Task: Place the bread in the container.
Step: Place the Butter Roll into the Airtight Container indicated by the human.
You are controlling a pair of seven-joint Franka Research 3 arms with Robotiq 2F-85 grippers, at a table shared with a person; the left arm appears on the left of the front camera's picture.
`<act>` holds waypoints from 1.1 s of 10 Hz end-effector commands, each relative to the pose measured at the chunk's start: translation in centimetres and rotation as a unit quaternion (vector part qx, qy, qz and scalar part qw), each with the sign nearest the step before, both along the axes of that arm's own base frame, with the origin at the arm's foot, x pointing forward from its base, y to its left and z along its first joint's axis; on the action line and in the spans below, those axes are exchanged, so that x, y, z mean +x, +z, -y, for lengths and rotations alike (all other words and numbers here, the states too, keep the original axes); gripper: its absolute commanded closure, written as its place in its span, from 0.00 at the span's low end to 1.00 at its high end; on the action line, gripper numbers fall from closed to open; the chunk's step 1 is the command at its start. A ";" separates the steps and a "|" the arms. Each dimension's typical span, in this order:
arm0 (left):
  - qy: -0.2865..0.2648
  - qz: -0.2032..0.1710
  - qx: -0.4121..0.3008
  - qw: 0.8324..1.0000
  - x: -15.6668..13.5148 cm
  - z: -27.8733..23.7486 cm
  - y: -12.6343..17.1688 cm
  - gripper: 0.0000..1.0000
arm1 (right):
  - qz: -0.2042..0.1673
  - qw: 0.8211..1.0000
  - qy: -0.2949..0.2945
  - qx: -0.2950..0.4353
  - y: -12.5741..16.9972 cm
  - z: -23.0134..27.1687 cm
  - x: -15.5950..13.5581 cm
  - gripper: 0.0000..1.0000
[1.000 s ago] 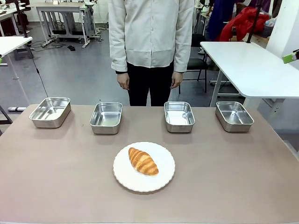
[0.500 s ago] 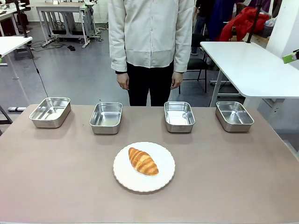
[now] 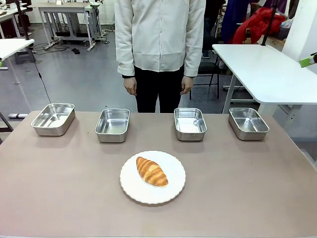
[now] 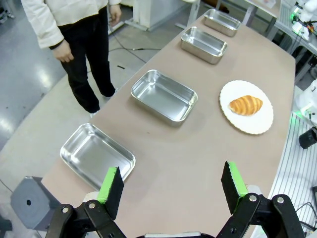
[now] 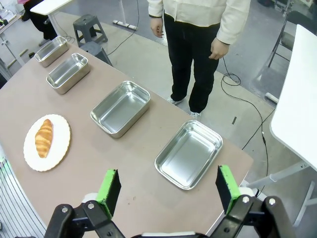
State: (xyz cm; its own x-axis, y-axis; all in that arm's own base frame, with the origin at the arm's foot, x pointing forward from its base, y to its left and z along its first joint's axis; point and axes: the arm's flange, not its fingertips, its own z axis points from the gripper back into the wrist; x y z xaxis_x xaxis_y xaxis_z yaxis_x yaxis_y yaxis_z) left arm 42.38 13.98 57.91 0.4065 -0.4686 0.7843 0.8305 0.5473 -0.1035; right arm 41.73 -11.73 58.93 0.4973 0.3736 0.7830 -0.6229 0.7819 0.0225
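1. The bread, a golden-brown croissant [image 3: 152, 171] with a ridged, glossy crust, lies on a round white plate [image 3: 174, 191]. The plate is in the middle of the brown bench [image 3: 257, 188], on the robot's side. Nothing touches the croissant.
2. Four shallow rectangular stainless-steel trays stand in a row behind the plate, near the far edge: the outer left tray [image 3: 53, 119], the inner left tray [image 3: 112, 125], the inner right tray [image 3: 190, 124] and the outer right tray [image 3: 248, 123]. All four are empty.
3. The trays look the same, so I cannot tell which one is the wanted container. The two inner trays are nearest to the plate.
4. The left gripper [image 4: 172, 179] hangs high over the left end of the bench. Its green-padded fingers [image 4: 110, 186] are wide apart and there is nothing between them.
5. The right gripper [image 5: 167, 181] hangs high over the right end in the same way, with its fingers [image 5: 110, 186] spread wide and holding nothing.
6. A person in a white jacket [image 3: 160, 39] stands at the far side with arms down, not reaching to the bench.
7. In my judgement the task is not yet begun. All steps are left: one arm must come down to the plate, close on the croissant, lift it, carry it over a tray and release it inside.
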 end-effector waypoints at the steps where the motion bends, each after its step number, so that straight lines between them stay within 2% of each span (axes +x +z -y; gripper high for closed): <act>1: -0.003 0.002 -0.003 1.000 -0.1 0.1 0.1 0.00 | 0.007 1.000 0.004 0.006 -0.1 0.1 0.2 0.00; 11: -0.003 0.002 -0.003 1.000 -0.1 0.1 0.1 0.00 | 0.007 1.000 0.004 0.006 -0.1 0.1 0.2 0.00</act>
